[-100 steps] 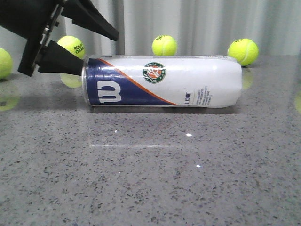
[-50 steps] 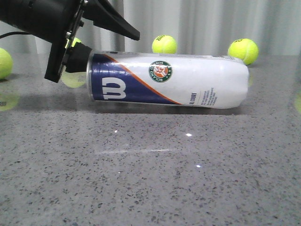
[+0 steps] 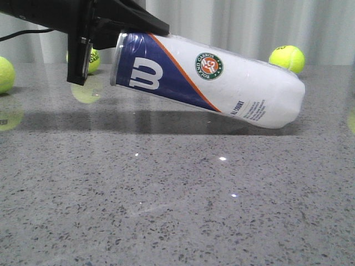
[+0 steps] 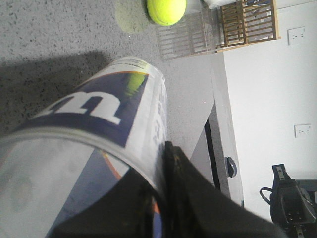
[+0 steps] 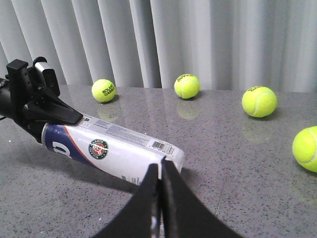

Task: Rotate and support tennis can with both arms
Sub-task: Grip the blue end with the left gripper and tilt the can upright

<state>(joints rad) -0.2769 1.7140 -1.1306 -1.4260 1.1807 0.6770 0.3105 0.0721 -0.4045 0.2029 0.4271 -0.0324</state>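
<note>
1. The black, blocky left pincer (image 3: 119, 30) reaches in from the desk's left edge, clamped on the navy end of the tall white tennis can (image 3: 222, 83).
2. Since a second ago that end has risen off the grey speckled desk (image 3: 177, 210).
3. The can's long axis slopes down rightward, white end resting mid-desk.
4. The right pincer (image 5: 160, 171) is closed, empty.

We see a white can (image 3: 222, 77) with a navy section bearing a white W, an orange diagonal stripe and a round green-and-orange emblem. The left pincer (image 3: 113, 27) is black. The balls (image 3: 287, 58) are yellow-green. The worktop (image 3: 177, 210) is speckled grey; the curtain (image 5: 198, 39) behind is pale grey.
</note>
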